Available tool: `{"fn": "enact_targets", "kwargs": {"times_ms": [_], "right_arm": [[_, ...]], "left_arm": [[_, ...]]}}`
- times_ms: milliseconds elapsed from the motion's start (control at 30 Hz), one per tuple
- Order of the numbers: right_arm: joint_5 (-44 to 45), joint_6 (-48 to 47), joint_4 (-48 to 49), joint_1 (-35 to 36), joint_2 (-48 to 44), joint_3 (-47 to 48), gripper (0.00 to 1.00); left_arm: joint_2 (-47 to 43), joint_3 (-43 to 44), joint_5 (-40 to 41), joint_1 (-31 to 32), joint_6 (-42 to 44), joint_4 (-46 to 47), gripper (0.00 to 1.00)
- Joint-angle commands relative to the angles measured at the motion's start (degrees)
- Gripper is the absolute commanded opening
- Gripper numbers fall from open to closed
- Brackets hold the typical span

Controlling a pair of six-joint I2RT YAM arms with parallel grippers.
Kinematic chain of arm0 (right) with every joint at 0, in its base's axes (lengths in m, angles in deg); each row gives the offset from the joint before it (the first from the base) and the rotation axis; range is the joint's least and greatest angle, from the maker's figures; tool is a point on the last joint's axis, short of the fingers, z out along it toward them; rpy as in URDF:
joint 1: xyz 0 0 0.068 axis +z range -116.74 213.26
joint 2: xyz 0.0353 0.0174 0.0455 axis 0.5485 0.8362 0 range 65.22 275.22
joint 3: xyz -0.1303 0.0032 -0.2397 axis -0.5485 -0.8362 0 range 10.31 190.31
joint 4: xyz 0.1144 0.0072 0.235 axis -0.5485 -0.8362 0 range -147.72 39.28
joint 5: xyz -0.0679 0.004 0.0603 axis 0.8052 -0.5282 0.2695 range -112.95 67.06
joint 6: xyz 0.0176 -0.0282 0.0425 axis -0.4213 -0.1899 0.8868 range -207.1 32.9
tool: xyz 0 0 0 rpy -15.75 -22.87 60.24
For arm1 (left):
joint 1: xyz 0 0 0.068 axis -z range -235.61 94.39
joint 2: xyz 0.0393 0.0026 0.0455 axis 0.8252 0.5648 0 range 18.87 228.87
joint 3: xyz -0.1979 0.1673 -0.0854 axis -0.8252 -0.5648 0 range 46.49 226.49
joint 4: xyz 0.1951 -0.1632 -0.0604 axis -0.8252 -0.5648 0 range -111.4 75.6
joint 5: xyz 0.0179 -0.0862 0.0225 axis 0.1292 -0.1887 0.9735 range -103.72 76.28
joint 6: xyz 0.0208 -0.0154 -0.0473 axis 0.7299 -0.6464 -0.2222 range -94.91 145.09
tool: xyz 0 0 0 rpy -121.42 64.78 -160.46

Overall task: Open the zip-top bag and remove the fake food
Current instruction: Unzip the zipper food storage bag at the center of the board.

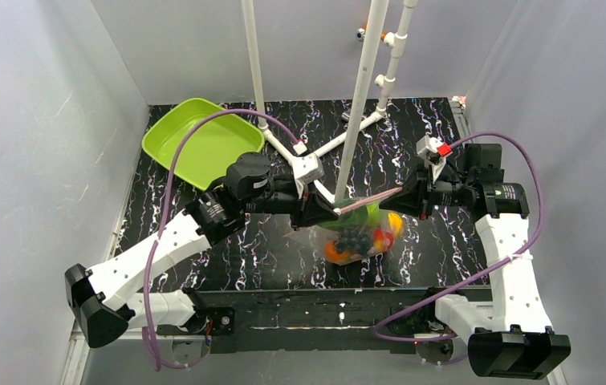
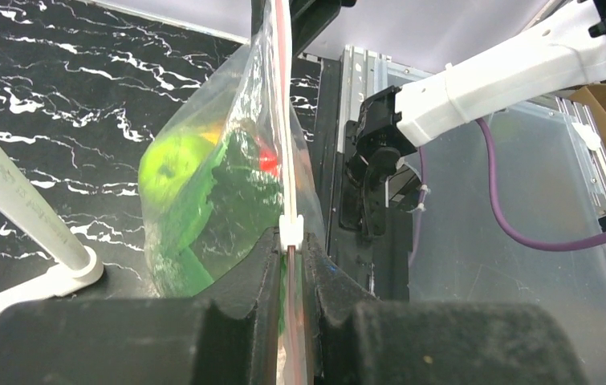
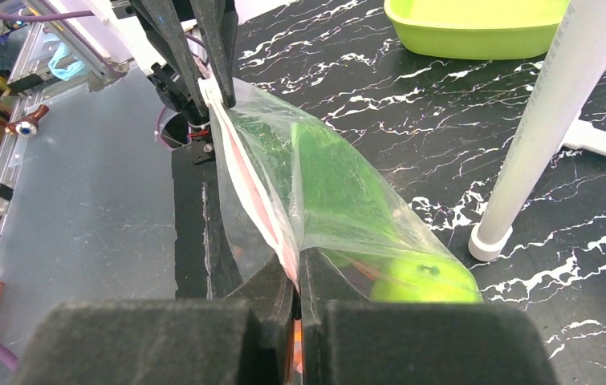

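The zip-top bag (image 1: pixel 359 228) hangs above the table between my two grippers, with its pink zip strip (image 1: pixel 368 201) stretched taut. My left gripper (image 1: pixel 333 212) is shut on the strip's left end, just behind the white slider (image 2: pixel 290 231). My right gripper (image 1: pixel 402 195) is shut on the strip's right end. The fake food sags inside the bag: dark grapes (image 1: pixel 354 238), an orange (image 1: pixel 335 250), a lemon (image 1: pixel 396 223). The left wrist view shows the gripper (image 2: pixel 291 250), green apple (image 2: pixel 172 164), leafy vegetable (image 2: pixel 235 192) and red piece (image 2: pixel 267 160). The right wrist view shows the gripper (image 3: pixel 295 277) and apple (image 3: pixel 420 281).
A lime-green tray (image 1: pixel 199 140) sits at the back left, also in the right wrist view (image 3: pixel 476 24). A white pipe frame (image 1: pixel 361 96) stands just behind the bag, its post close by in both wrist views (image 2: pixel 18 200) (image 3: pixel 548 120). The table's front edge (image 1: pixel 315 297) lies in front of the bag.
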Motion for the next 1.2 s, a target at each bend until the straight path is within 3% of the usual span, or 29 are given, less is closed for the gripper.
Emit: {"fn": "enact_targets", "kwargs": {"times_ms": [0,1167], "right_arm": [[-0.5,-0.6,2.2,-1.9,-1.0,0.0,0.01],[-1.6,1.1,3.7,-7.7,-1.9,-0.2,0.01]], "left_arm": [[-4.7,-2.0,-0.5,-0.6,1.0,-3.2,0.00],[-12.1,-7.1,13.9,-1.9,12.8,-18.4,0.00]]}}
